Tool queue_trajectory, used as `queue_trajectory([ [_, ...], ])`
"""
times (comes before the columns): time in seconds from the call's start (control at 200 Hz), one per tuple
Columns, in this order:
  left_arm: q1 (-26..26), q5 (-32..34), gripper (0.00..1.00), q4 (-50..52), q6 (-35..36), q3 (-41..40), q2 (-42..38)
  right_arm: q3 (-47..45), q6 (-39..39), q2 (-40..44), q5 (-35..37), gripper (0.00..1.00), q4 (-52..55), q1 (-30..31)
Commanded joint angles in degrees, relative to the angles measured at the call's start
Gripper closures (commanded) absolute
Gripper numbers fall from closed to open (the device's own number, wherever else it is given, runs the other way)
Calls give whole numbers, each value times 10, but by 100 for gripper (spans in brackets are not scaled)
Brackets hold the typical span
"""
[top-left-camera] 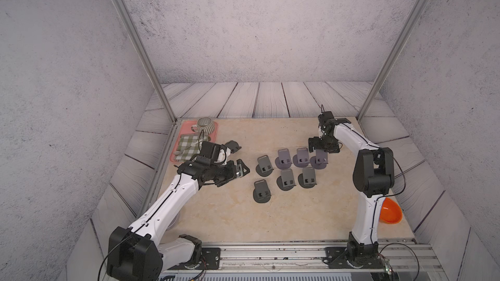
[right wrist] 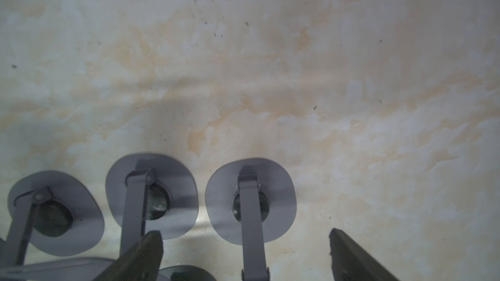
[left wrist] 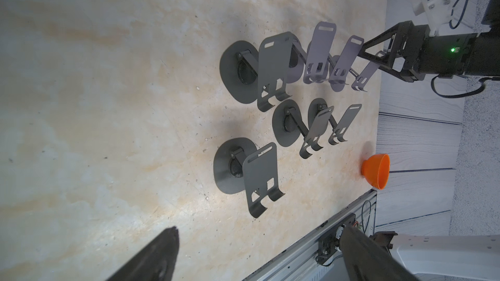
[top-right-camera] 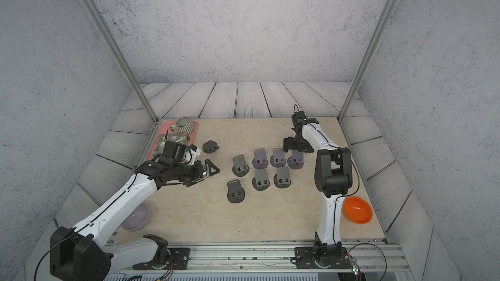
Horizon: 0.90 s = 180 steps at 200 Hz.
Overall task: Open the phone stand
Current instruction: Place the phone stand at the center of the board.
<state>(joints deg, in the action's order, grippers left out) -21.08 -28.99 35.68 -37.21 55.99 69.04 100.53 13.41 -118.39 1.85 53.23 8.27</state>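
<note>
- Right claw (right wrist: 244, 233), jaws apart and holding nothing, hovers over an opened purple phone stand (right wrist: 278, 198), whose arm rises between its jaws.
- Left claw (left wrist: 261, 230) is also spread and empty; a folded phone stand (top-right-camera: 210, 147) lies on the surface (top-right-camera: 189, 212) just beyond it.

No legible text, label, brand mark, number or sign appears in any view. Any markings on the equipment are too small or too blurred to read.
</note>
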Motion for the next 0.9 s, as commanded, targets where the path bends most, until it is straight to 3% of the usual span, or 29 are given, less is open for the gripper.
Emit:
queue_trajectory([
  [0.0, -3, 43, 1, 39, 17, 32, 7, 28, 11, 7, -8, 1, 23, -3],
  [0.195, -3, 173, 2, 113, 27, 89, 30, 25, 46, 53, -28, 1, 33, 3],
  [0.465, -3, 285, 2, 158, 18, 144, 95, -26, 53, 154, -55, 1, 33, 15],
  [0.896, -4, 350, 2, 196, -52, 250, 234, -96, 60, 340, -79, 1, 72, 85],
])
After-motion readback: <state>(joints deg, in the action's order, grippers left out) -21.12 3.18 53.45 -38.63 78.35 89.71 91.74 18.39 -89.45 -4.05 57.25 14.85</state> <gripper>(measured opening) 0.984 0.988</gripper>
